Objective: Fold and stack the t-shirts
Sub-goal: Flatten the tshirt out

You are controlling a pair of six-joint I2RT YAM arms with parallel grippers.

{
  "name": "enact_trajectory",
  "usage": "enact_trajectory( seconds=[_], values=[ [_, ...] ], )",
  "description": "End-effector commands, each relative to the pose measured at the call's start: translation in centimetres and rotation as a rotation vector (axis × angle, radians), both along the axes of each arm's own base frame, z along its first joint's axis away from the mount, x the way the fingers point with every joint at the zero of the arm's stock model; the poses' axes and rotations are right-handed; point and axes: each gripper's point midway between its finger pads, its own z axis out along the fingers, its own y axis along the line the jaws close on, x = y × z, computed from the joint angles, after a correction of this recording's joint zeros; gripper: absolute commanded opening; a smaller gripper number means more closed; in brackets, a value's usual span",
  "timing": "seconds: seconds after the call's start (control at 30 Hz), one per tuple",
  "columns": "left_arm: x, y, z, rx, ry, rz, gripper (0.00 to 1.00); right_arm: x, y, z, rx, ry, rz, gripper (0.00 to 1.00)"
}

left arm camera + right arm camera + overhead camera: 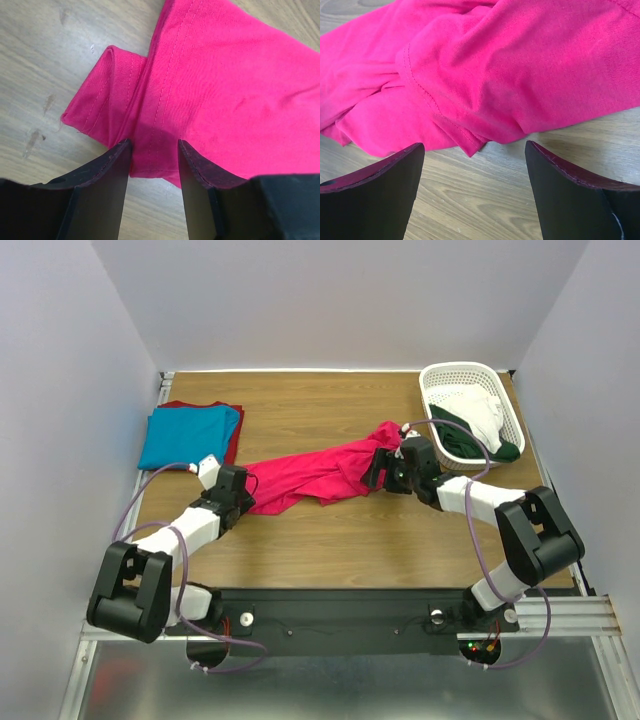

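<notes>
A crimson-pink t-shirt lies crumpled in a long band across the middle of the table. My left gripper is at its left end. In the left wrist view the left gripper is open, and the stitched hem of the pink shirt reaches in between the fingertips, unpinched. My right gripper is at the shirt's right end. It stands wide open over bare wood, with a fold of the shirt just beyond its tips. A folded turquoise t-shirt lies on a dark red one at the back left.
A white lattice basket stands at the back right, holding white and dark green clothes. The right arm's cable loops close to the basket's near side. The table is wood-grained, with walls close on the left, back and right.
</notes>
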Motion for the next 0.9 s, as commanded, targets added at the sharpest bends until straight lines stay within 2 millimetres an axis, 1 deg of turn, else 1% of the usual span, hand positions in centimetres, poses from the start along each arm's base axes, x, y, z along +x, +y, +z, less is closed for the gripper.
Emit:
enact_trajectory(
  seconds=[0.0,0.1,0.2,0.23,0.3,0.37,0.4,0.43,0.5,0.53,0.6,0.63,0.73,0.87],
  values=[
    [-0.9,0.3,0.3,-0.008,-0.012,0.018,0.53,0.4,0.8,1.0,0.027,-0.042,0.013,0.88],
    [-1.0,0.1,-0.2,-0.008,0.010,0.003,0.51,0.4,0.9,0.9,0.031,-0.038,0.017,0.88],
    [-1.1,-0.1,-0.4,-0.011,0.024,-0.013,0.45,0.4,0.8,1.0,0.029,-0.041,0.016,0.88],
    [-1.1,-0.1,-0.5,-0.010,0.026,-0.015,0.38,0.4,0.8,1.1,0.030,-0.044,0.015,0.88],
    [-1.0,-0.2,-0.4,-0.011,0.022,-0.016,0.29,0.4,0.8,1.2,0.030,-0.046,0.014,0.88],
    [-1.0,-0.2,-0.4,-0.010,0.022,-0.021,0.22,0.5,0.7,1.2,0.027,-0.047,0.012,0.88],
    [-1.0,-0.2,-0.3,-0.011,0.021,-0.021,0.20,0.5,0.7,1.1,0.025,-0.045,0.013,0.88],
    [-0.9,-0.3,-0.3,-0.010,0.020,-0.025,0.15,0.4,0.7,1.1,0.025,-0.046,0.015,0.88],
    [-0.8,-0.3,-0.1,-0.010,0.014,-0.028,0.11,0.5,0.8,0.9,0.019,-0.046,0.021,0.88],
    [-0.7,-0.3,0.0,-0.011,0.011,-0.032,0.06,0.4,0.8,0.8,0.016,-0.045,0.024,0.88],
    [-0.3,-0.7,0.7,-0.023,-0.008,-0.047,0.00,0.5,1.0,1.0,0.011,-0.054,0.027,0.88],
    [-0.1,-0.8,1.1,-0.029,-0.019,-0.051,0.00,0.5,1.0,0.9,0.008,-0.053,0.029,0.88],
    [0.9,-1.4,3.3,-0.050,-0.081,-0.063,0.00,0.8,1.2,0.6,0.005,-0.044,0.030,0.87],
    [1.5,-1.2,4.9,-0.038,-0.112,-0.063,0.00,0.5,1.5,0.0,-0.001,-0.024,0.028,0.82]
  ],
)
